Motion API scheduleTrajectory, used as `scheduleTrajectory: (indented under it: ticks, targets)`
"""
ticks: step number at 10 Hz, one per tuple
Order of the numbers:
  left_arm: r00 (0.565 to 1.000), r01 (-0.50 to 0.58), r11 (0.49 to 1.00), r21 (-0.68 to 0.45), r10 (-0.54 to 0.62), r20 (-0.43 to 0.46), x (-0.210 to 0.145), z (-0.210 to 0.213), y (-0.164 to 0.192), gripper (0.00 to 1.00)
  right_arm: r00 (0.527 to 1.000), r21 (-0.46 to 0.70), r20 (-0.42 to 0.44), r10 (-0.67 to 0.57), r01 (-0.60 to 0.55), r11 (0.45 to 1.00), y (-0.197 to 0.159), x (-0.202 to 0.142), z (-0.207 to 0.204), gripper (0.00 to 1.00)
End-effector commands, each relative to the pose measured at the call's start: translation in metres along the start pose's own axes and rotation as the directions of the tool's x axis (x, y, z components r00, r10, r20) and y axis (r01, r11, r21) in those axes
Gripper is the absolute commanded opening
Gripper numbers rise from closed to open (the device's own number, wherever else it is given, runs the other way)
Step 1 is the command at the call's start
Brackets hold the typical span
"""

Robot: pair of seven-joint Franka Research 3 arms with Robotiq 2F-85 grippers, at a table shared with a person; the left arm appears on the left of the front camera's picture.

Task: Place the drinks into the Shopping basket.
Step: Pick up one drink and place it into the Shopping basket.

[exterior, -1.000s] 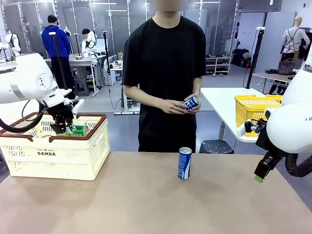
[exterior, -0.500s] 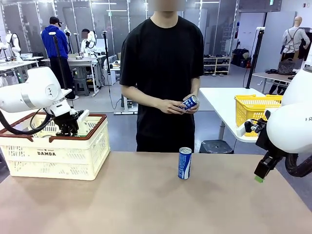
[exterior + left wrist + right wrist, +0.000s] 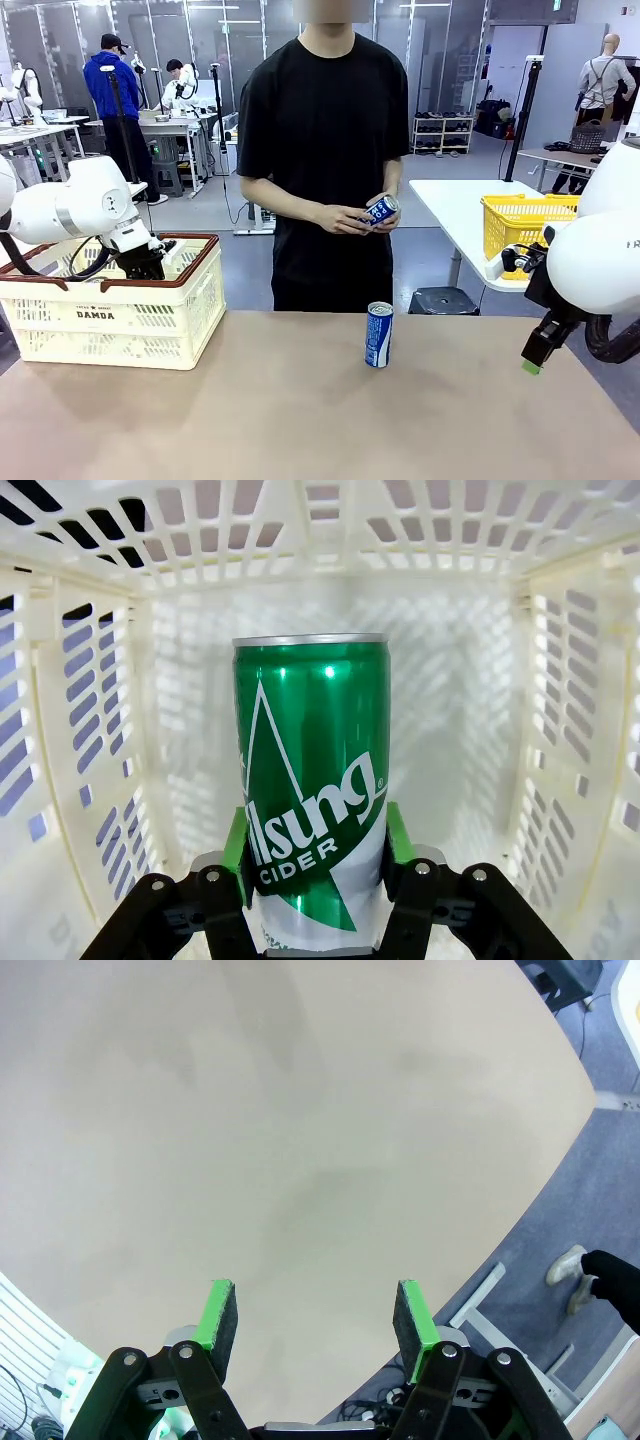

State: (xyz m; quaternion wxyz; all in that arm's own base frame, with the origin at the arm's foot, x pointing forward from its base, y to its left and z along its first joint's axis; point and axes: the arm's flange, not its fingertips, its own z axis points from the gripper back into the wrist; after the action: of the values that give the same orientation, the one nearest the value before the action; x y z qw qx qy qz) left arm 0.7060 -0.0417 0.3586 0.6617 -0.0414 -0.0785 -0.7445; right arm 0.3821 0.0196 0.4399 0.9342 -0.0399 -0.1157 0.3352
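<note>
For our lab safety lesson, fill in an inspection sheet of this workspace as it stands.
Surface: tan table, smooth.
Job's things: green can held inside Shopping basket; blue can upright on table; second blue can in person's hands.
Clutter: nothing seen.
Grippers: left gripper jaws shut on green can; right gripper jaws open, empty.
Cables: black hose looped by right arm.
Surroundings: yellow basket on side table; people at far benches.

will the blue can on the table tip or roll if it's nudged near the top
Probably tips: the blue can is tall and slim, upright on a small base. Once down, its round body would likely roll on the flat table. Its glossy metal looks slippery, so a mid-height grip seems safer.
</note>
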Motion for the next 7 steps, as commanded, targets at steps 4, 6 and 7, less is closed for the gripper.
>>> scheduleTrajectory:
  ticks: [4,6,7]
  targets:
    - [0.998,-0.042,0.998,-0.040,0.039,-0.057,-0.006,-0.013,0.025,0.58,1.000,0.002,0.002,-0.003,0.003,1.000,0.000,-0.001,0.000,0.79]
    - [0.999,-0.034,0.999,-0.034,0.032,-0.038,-0.003,-0.017,0.029,0.58,1.000,0.002,0.002,-0.003,0.003,1.000,0.000,-0.001,0.000,0.79]
    - [0.999,-0.028,0.999,-0.033,0.027,-0.033,-0.001,-0.018,0.031,0.58,1.000,0.002,0.002,-0.003,0.003,1.000,0.000,-0.001,0.000,0.79]
